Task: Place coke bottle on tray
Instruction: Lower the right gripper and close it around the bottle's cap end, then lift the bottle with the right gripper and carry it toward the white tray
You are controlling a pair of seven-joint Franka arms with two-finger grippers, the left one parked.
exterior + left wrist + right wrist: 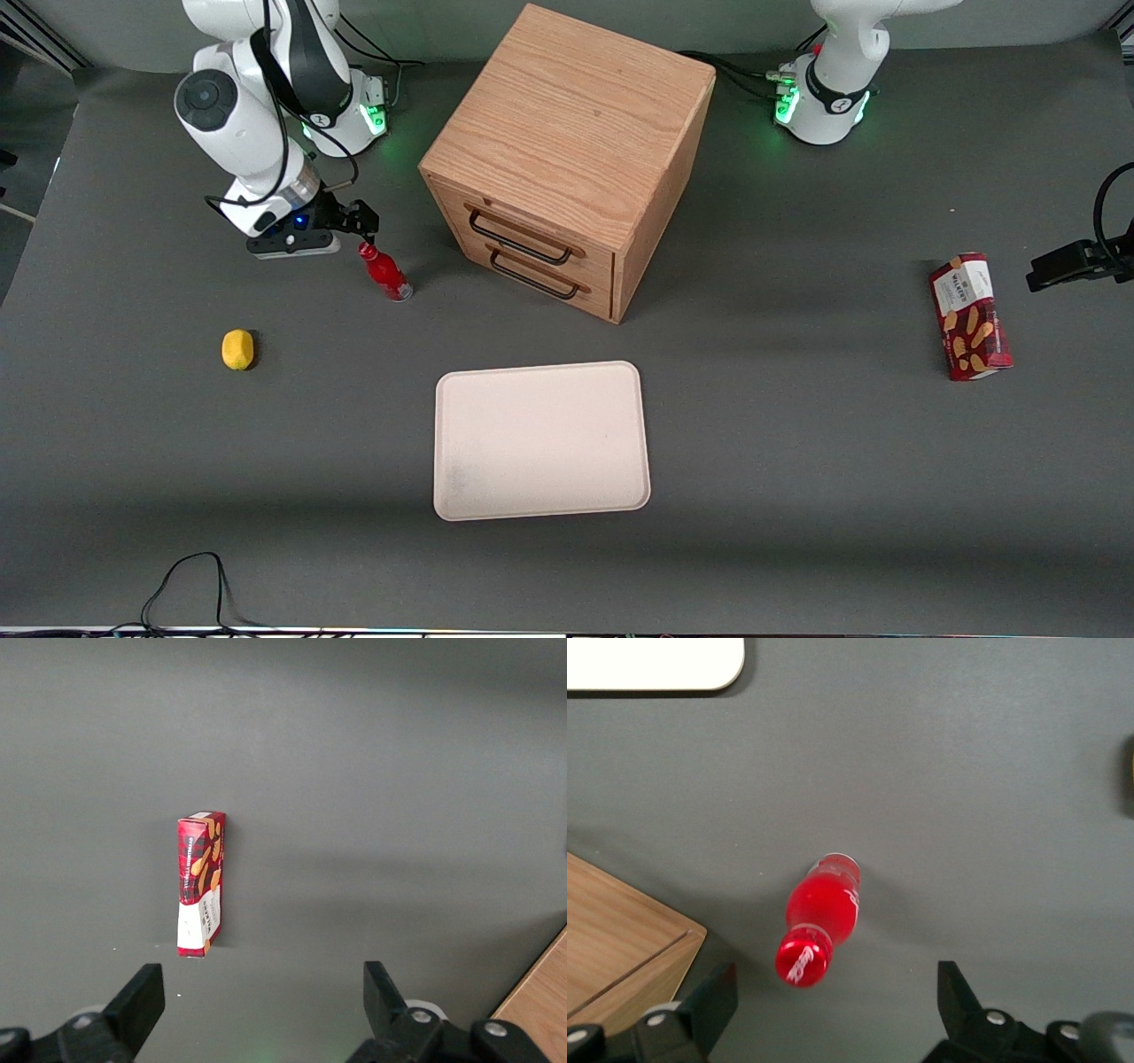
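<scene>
Red and upright, the bottle [384,272] stands on the grey table [797,461] between the working arm's base and the wooden cabinet [567,159], about as far from the front camera as the cabinet's drawer fronts. It leans slightly in the front view, but the wrist view shows the cap [803,960] over the body [825,904] with the silvery base on the table, so it is probably standing.

Above the arm side of the bottle, the gripper [359,221] hangs with its fingers spread wide and holding nothing; in the wrist view the cap sits between the two fingertips [713,997], nearer one of them. That looks like a line-up for a grasp at the neck, with the opening kept wide so the fingers clear the cap on the way down.

The tray [540,440] lies flat and bare in front of the cabinet, nearer the camera, well apart from the bottle. Its low rim should be easy to clear when the bottle is brought over.

A lemon [237,349] rests toward the working arm's end, and a snack box [970,316] lies toward the parked arm's end, both clear of the likely path from cabinet to tray.
</scene>
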